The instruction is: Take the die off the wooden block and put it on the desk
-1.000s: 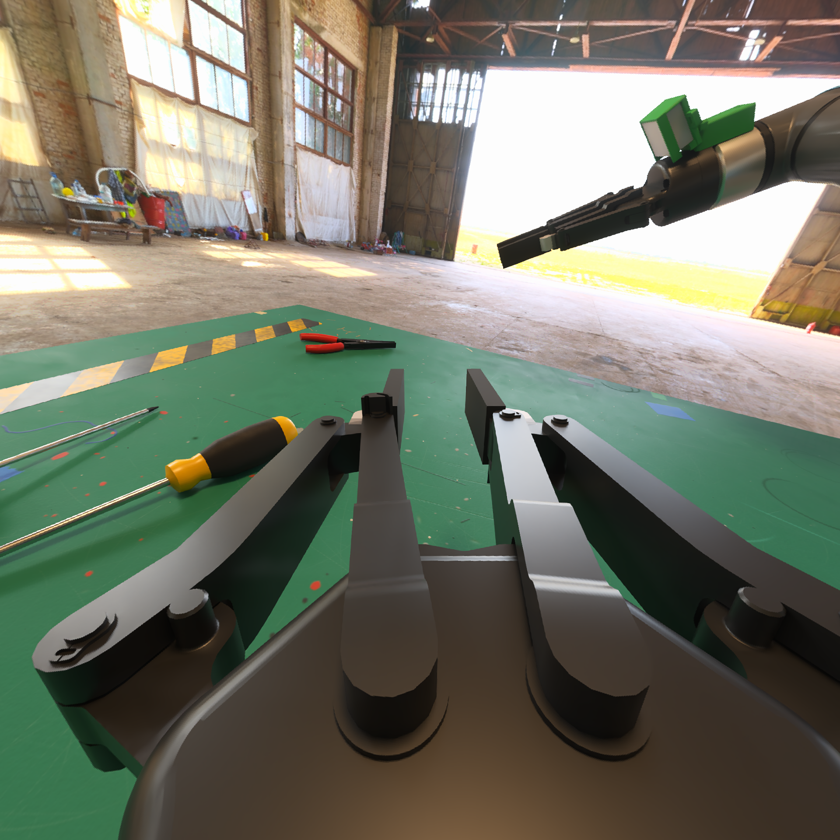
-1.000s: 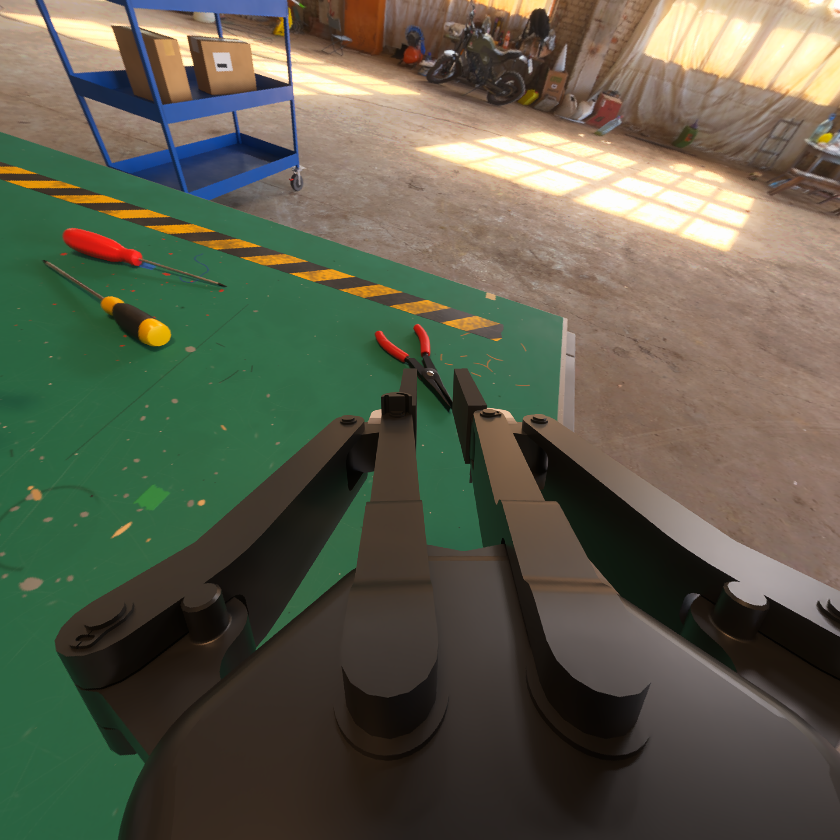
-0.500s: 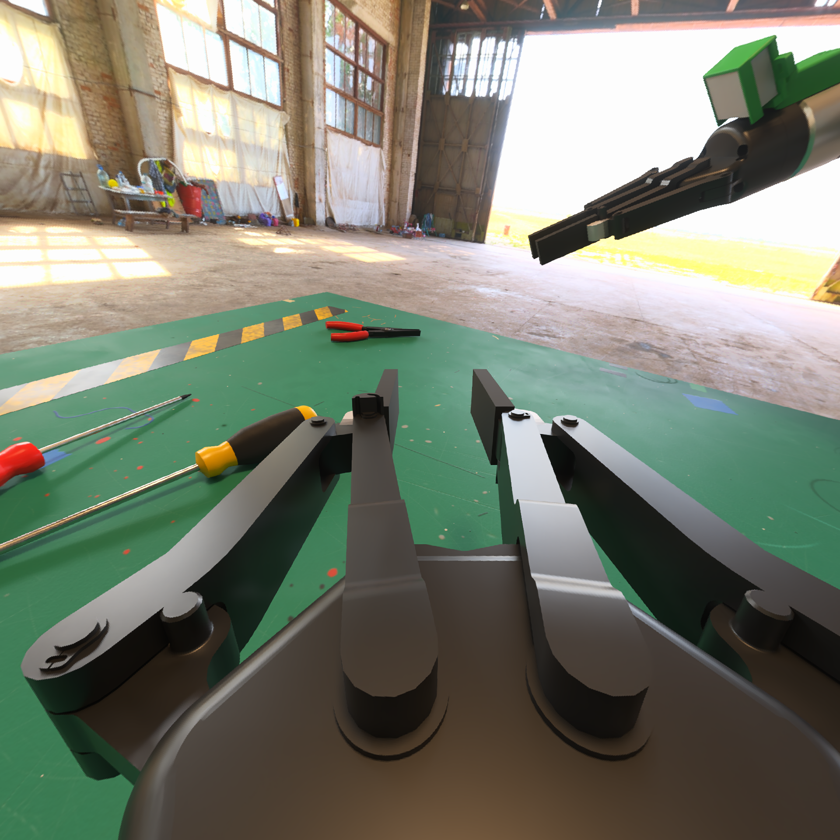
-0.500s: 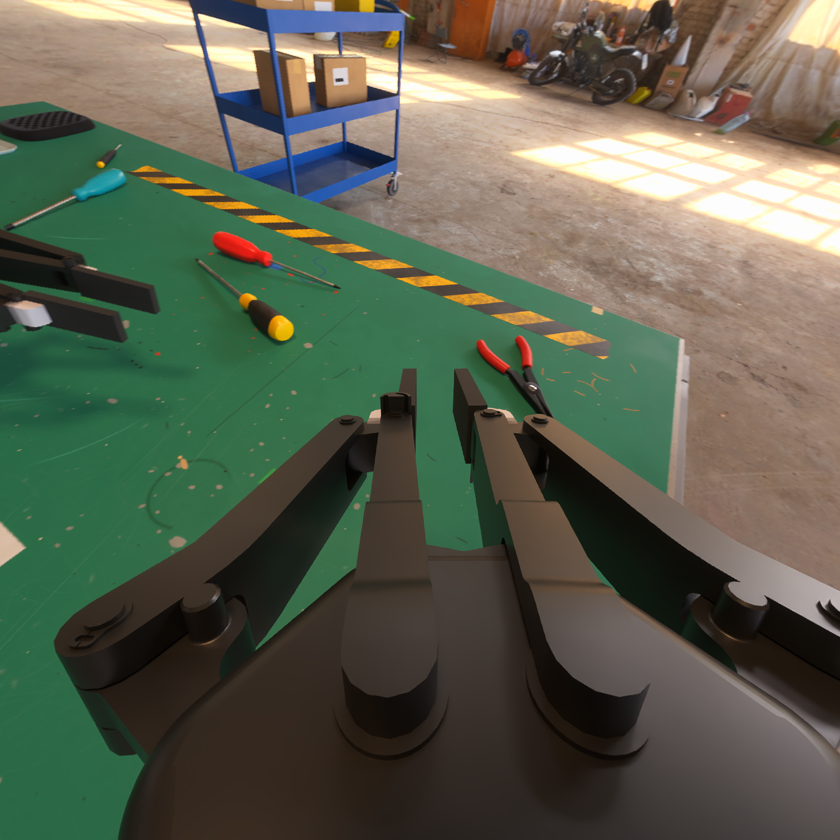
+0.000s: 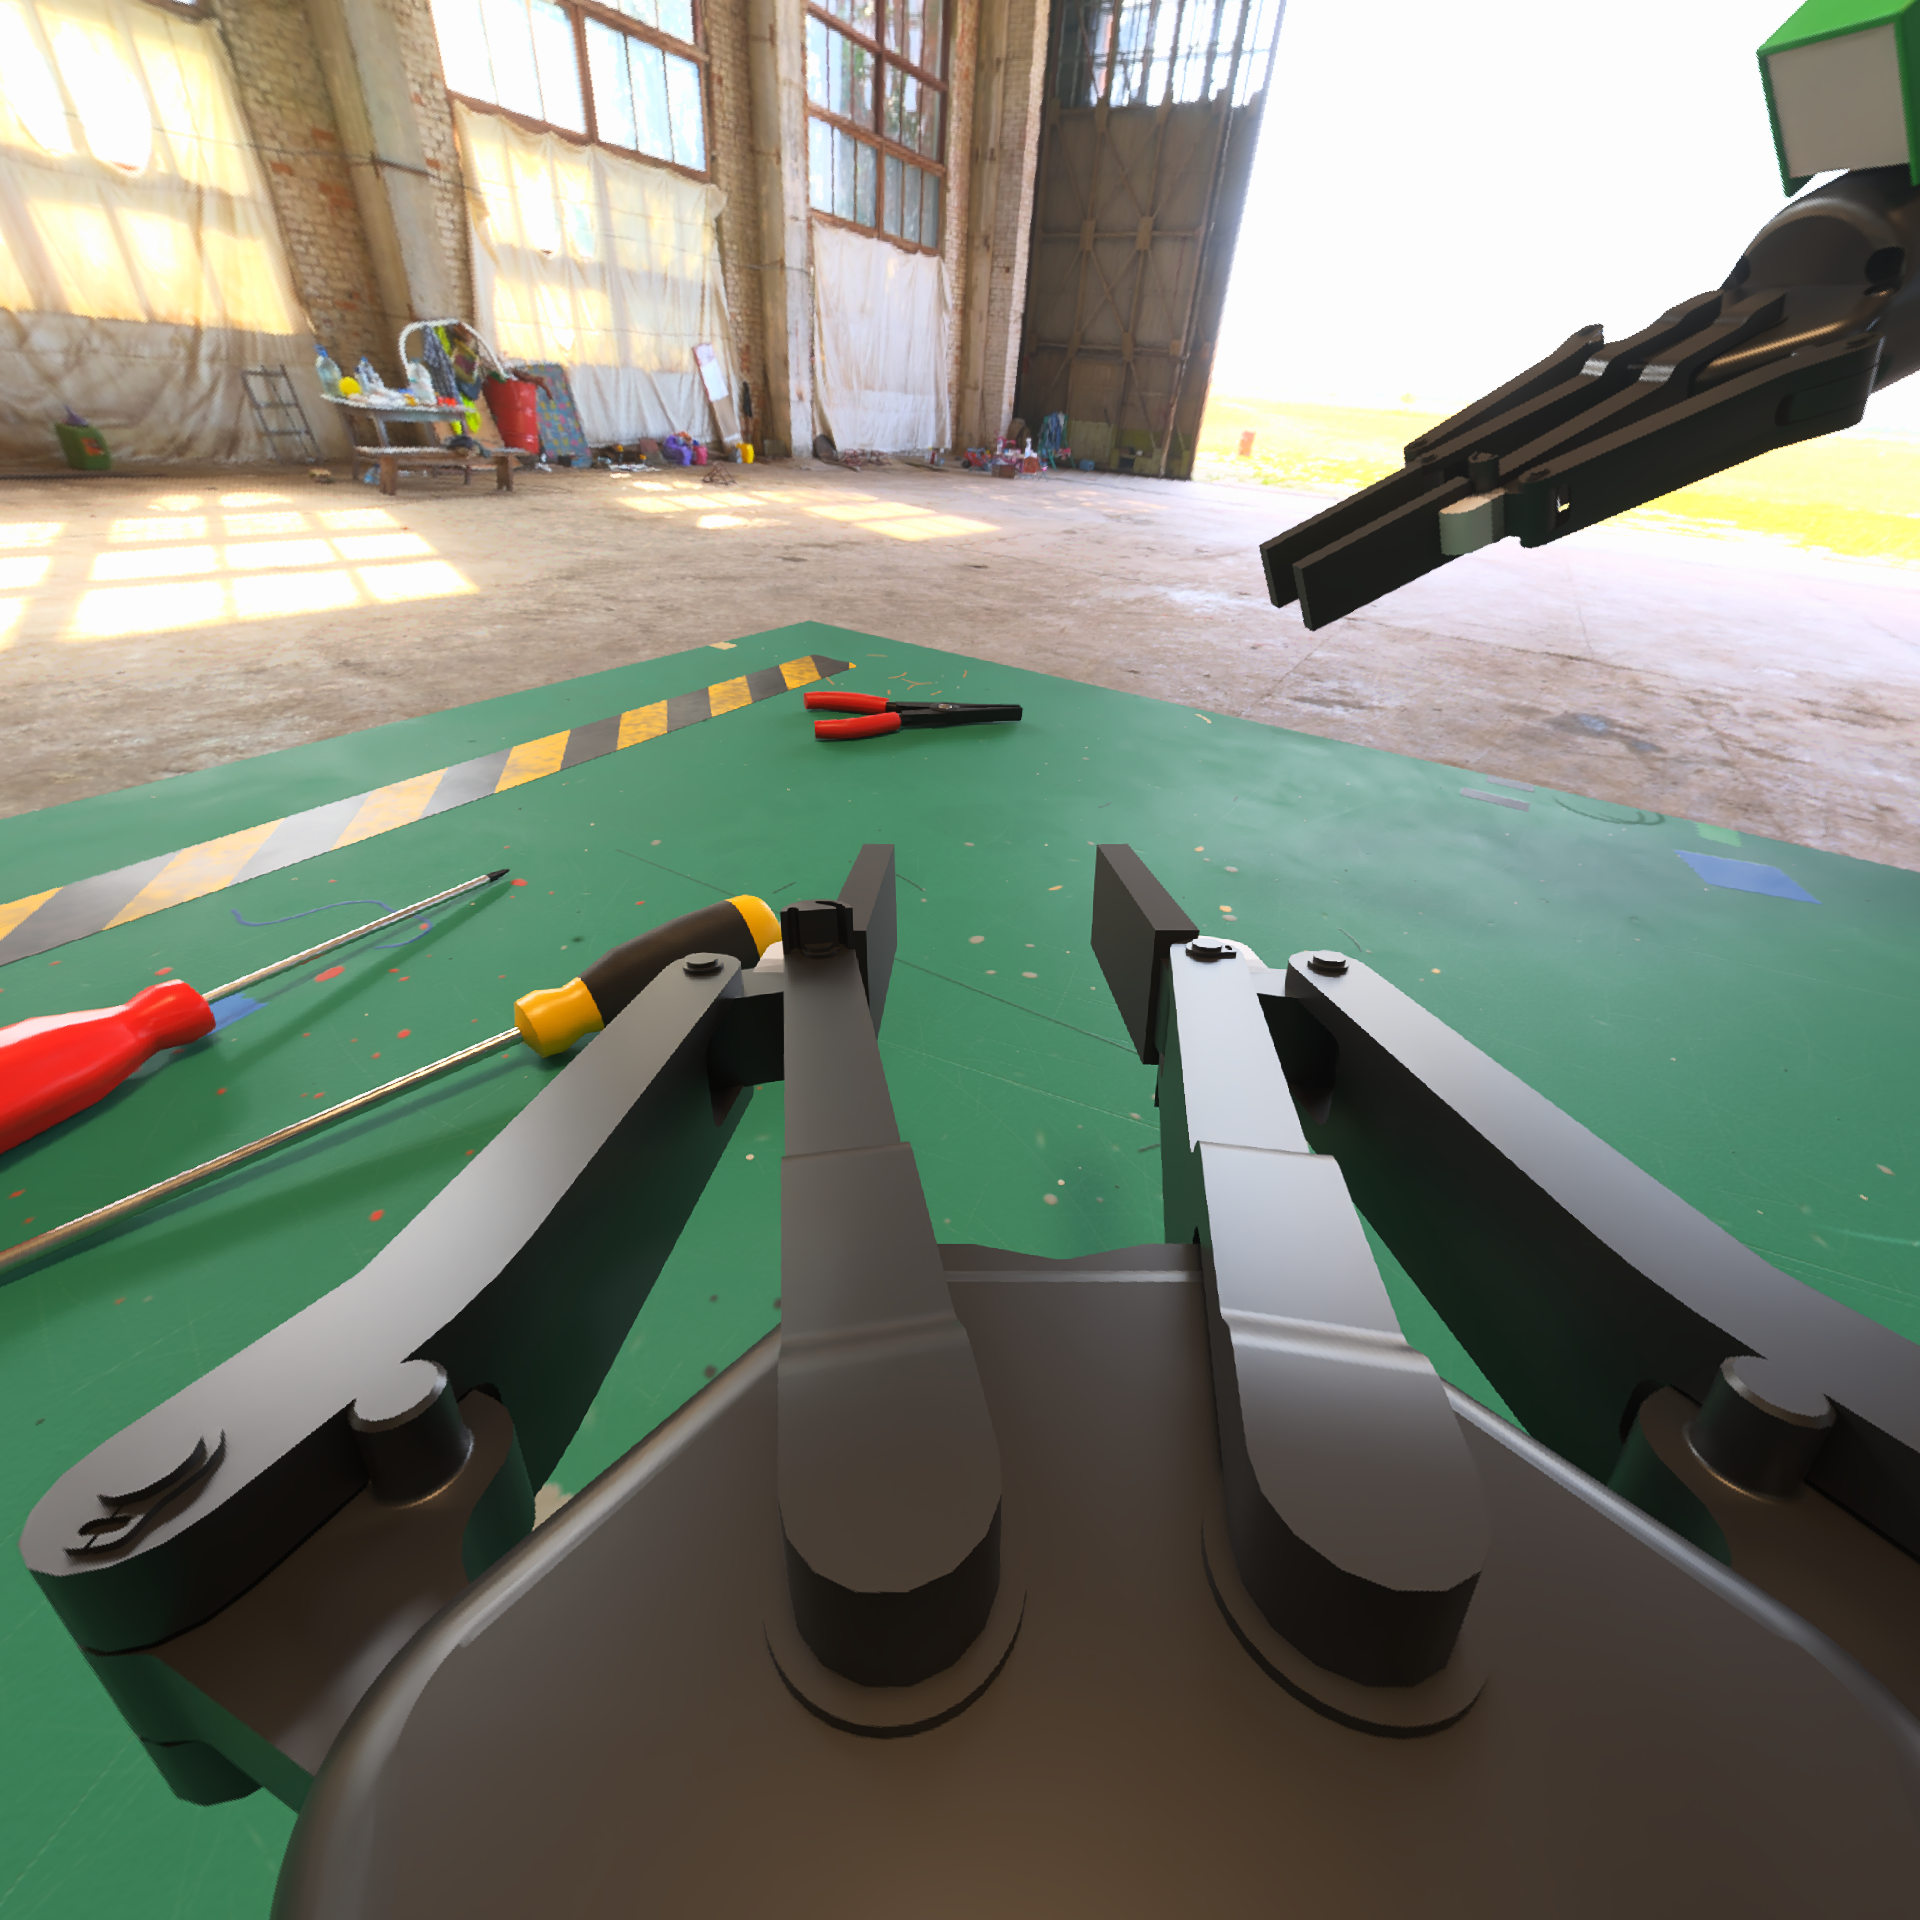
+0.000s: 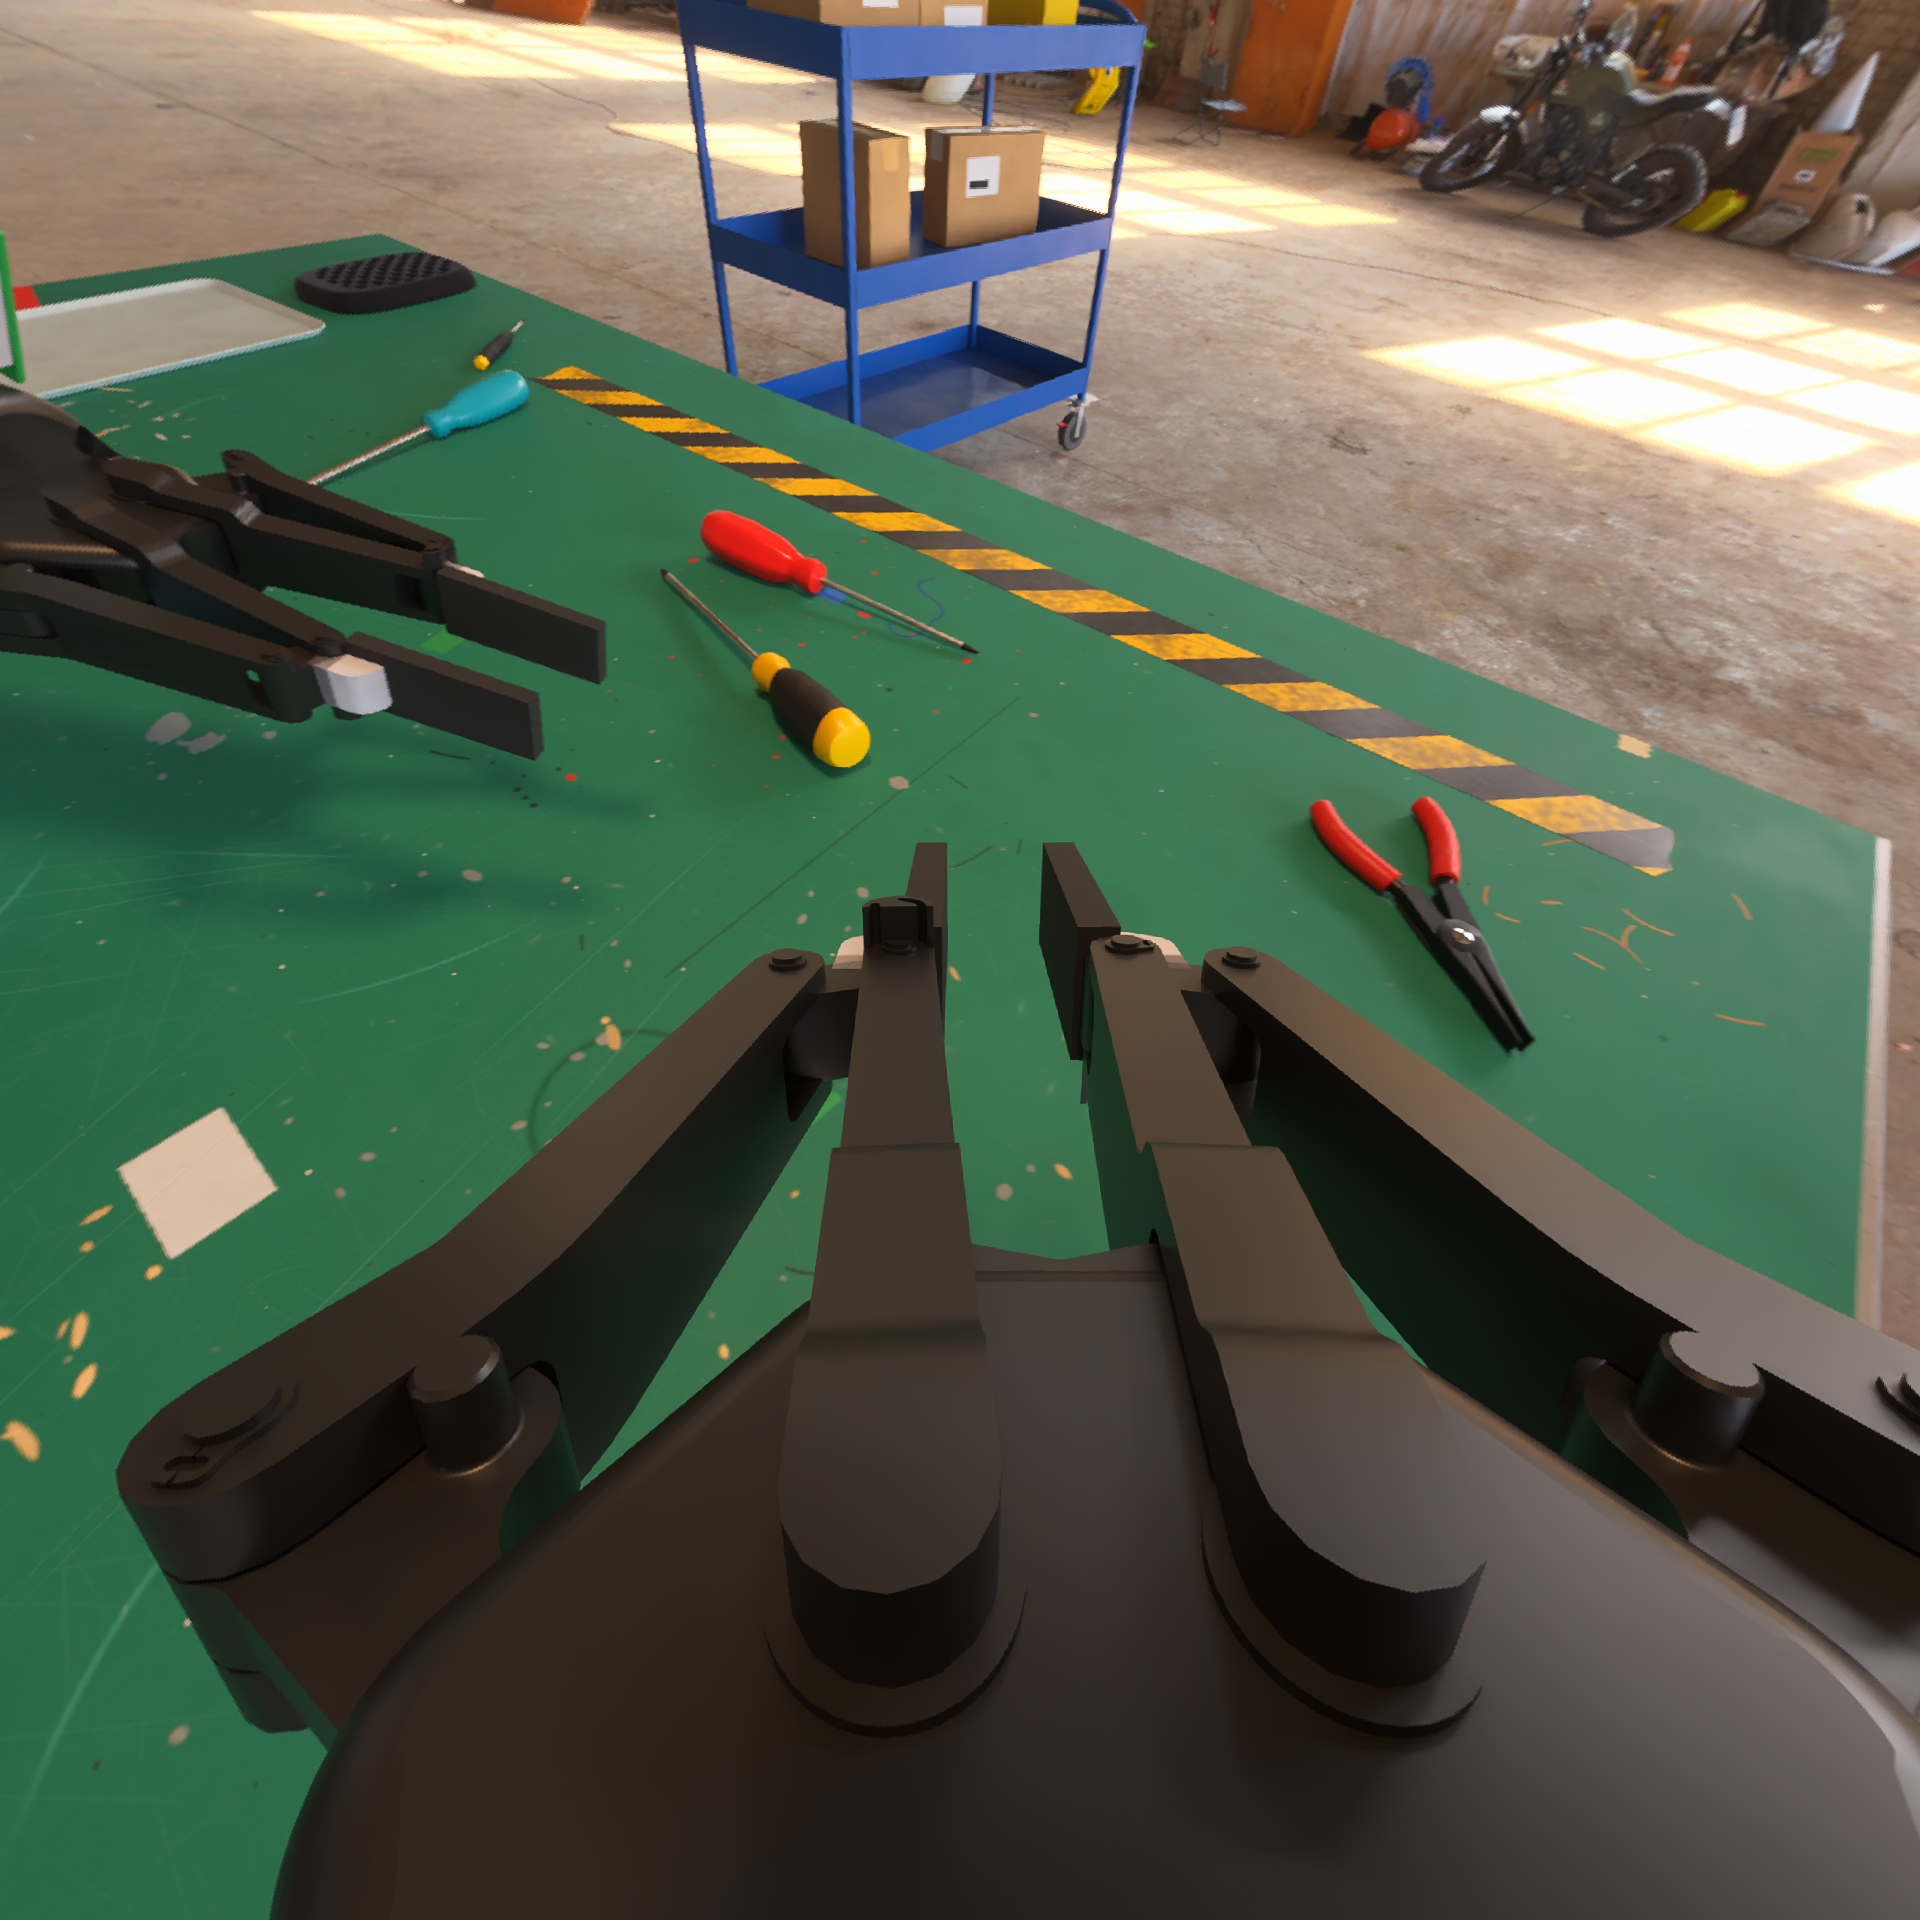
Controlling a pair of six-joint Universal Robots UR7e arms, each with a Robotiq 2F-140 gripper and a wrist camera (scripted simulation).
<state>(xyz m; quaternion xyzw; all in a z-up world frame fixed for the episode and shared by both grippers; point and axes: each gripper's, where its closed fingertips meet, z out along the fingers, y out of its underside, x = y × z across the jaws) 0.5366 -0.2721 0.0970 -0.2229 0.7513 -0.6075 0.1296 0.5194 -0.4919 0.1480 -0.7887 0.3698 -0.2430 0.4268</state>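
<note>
The left claw [image 5: 992,914] fills the lower middle of its own picture, its two fingers parted with bare green desk [image 5: 1455,1039] showing through the gap and nothing between them. Just left of its left finger lies a screwdriver with a black and yellow handle [image 5: 644,966], partly hidden behind the linkage. Farther left, at the frame edge, a red-handled screwdriver [image 5: 94,1049] lies on the desk. Red-handled pliers [image 5: 904,715] rest near the desk's far corner, in the upper middle, beside a yellow and black striped band [image 5: 582,743]. In the upper right the right claw [image 5: 1288,587] hangs in the air above the floor beyond the desk.

In its own picture the right claw [image 6: 992,883] sits lower middle, fingers a little apart, narrower than the other's, and empty. The pliers [image 6: 1434,914] lie to its right, near the desk's edge. Up and left of its tips lie the black and yellow screwdriver [image 6: 810,707] and the red one [image 6: 769,551]. The left claw [image 6: 551,675] reaches in from the left edge, released, above the desk. Farther off in the upper left are a teal-handled screwdriver [image 6: 473,405], a pale tray [image 6: 156,327] and a black ribbed pad [image 6: 384,281]. A blue cart [image 6: 904,239] carrying cardboard boxes stands on the floor at the top.

Neither the die nor the wooden block shows in either picture.
</note>
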